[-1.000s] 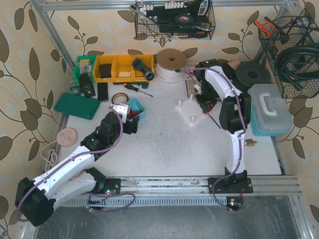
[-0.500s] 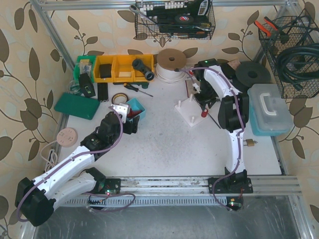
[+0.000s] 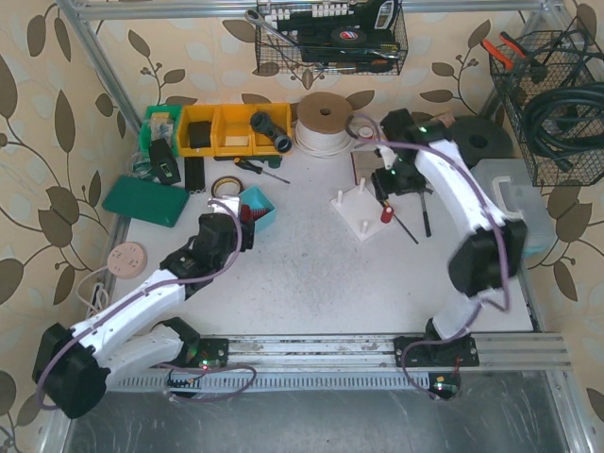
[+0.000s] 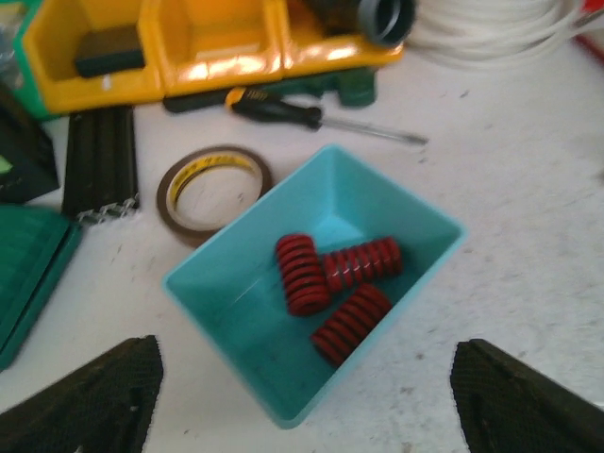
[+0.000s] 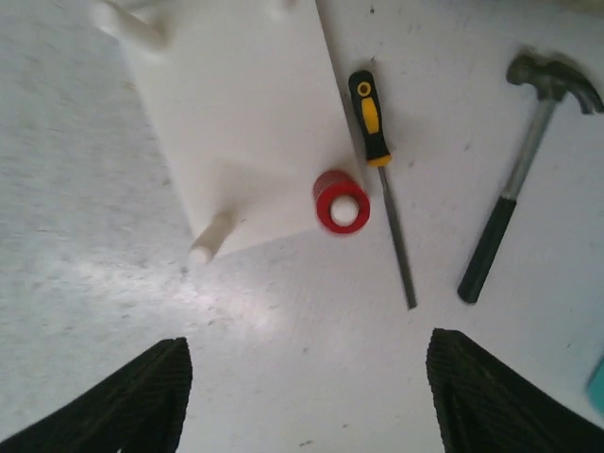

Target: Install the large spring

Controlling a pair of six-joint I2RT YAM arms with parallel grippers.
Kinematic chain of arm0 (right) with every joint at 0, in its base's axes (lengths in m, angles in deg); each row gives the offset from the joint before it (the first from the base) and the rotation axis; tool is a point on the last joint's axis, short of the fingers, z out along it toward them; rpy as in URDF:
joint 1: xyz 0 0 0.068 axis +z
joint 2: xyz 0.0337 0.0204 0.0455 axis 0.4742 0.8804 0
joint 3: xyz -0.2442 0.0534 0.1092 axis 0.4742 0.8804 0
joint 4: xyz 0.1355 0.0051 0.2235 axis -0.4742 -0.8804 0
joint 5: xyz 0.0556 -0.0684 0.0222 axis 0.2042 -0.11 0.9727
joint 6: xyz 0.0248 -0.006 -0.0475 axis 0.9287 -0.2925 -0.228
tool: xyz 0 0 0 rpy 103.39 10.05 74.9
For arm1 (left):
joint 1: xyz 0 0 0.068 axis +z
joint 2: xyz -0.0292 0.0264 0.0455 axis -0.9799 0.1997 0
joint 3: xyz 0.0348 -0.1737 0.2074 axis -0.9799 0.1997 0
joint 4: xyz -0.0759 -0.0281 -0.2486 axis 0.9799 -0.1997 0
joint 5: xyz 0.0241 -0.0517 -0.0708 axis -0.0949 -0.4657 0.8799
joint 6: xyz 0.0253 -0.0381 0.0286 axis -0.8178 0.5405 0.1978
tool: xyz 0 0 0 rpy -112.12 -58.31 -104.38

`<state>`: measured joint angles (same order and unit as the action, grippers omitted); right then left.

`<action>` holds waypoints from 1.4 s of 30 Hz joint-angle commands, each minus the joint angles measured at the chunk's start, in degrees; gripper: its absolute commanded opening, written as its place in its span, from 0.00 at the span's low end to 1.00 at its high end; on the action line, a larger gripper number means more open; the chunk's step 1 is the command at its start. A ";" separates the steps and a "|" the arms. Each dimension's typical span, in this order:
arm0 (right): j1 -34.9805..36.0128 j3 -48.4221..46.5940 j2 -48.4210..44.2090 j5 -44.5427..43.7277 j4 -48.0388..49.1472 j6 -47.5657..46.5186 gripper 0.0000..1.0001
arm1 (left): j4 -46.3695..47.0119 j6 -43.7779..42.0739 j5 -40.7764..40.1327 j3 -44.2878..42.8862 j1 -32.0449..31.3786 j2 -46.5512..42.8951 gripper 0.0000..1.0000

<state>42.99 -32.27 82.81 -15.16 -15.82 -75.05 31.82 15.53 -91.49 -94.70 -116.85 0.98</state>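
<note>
R gripper (image 5: 307, 382) & L gripper (image 4: 302, 396) both sat wide, empty; red spring (image 5: 341, 202) looked seated on white base (image 5: 245, 113), so R needed a straight-up exit w/o snagging it.

The left gripper (image 4: 302, 363) showed only two dark fingertips (image 4: 94, 396), cut by the picture's bottom edge; the yellow bins (image 4: 217, 47) and cable coil (image 4: 491, 28) along the desk's far edge ran off the top; the green case (image 4: 24, 274) ran off the left; the right gripper (image 5: 307, 377) was cropped likewise; the white plate (image 5: 236, 113) ran off the top, its far peg (image 5: 132, 24) blurred; the red spring (image 5: 341, 201) faced end-on, its length hidden; from above, the right arm (image 3: 453, 184) covered part of the toolbox (image 3: 514, 179) at the desk's right edge.
</note>
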 commanded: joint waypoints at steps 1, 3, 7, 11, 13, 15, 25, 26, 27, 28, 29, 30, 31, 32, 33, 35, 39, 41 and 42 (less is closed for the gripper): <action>1.69 16.34 -17.79 4.61 17.64 6.05 0.74 | -4.02 0.73 -7.66 -6.17 -0.19 6.75 0.81; 3.51 24.38 -24.30 6.55 25.55 6.54 0.89 | -8.50 1.80 -8.89 -11.05 0.63 11.67 0.68; 5.75 38.06 -35.17 6.39 36.59 10.04 0.97 | -14.65 7.12 -3.30 -19.77 4.23 21.05 0.54; 6.14 48.25 -43.01 7.00 47.36 13.75 0.98 | -17.47 7.16 -0.56 -27.04 5.90 28.90 0.50; 6.23 51.35 -45.06 6.22 51.38 14.53 0.98 | -21.51 6.65 0.74 -31.03 7.70 34.24 0.48; 6.16 52.74 -45.41 4.68 53.63 14.29 0.98 | -22.85 5.61 2.61 -32.80 9.68 37.26 0.47; 6.19 56.36 -50.90 4.05 57.00 16.36 0.98 | -22.88 3.64 8.71 -37.15 14.64 48.28 0.45; 6.16 56.38 -51.35 4.89 57.24 15.92 0.98 | -22.42 3.63 9.06 -37.35 14.64 48.75 0.44; 6.15 56.38 -51.50 5.71 57.29 15.70 0.98 | -21.98 3.68 9.51 -37.54 14.64 49.36 0.44; 6.15 56.38 -51.44 6.32 57.40 15.53 0.98 | -21.66 3.86 10.08 -37.84 14.64 49.97 0.44; 6.18 56.43 -51.28 6.50 57.23 15.34 0.98 | -21.64 3.97 10.77 -38.15 14.64 50.50 0.45; 6.16 56.47 -51.00 6.55 57.25 15.22 0.98 | -21.68 4.17 11.37 -38.53 14.64 50.90 0.46; 6.15 56.55 -50.85 6.48 57.25 15.14 0.97 | -21.52 4.33 11.88 -38.69 14.64 51.20 0.46; 6.15 56.48 -50.61 6.50 57.19 15.04 0.98 | -21.14 4.49 12.15 -38.68 14.64 51.40 0.46; 6.18 56.40 -50.42 6.74 57.10 14.87 0.98 | -20.70 4.51 11.97 -38.60 14.64 51.69 0.46; 6.21 56.14 -50.22 7.16 56.85 14.55 0.97 | -20.09 4.64 10.98 -38.62 14.64 52.77 0.48; 6.24 56.49 -50.51 7.32 56.91 14.09 0.97 | -18.95 5.50 10.30 -38.78 14.64 55.16 0.49; 6.17 56.56 -50.79 7.36 56.79 13.92 0.97 | -17.72 5.54 9.79 -38.08 14.64 56.07 0.48; 6.15 56.56 -50.93 7.34 56.73 13.87 0.97 | -17.54 5.48 9.67 -37.95 14.64 56.62 0.48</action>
<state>48.93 23.55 32.43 -8.78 40.44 -60.25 13.15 20.43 -81.34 -132.85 -101.83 55.08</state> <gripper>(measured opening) 0.976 0.486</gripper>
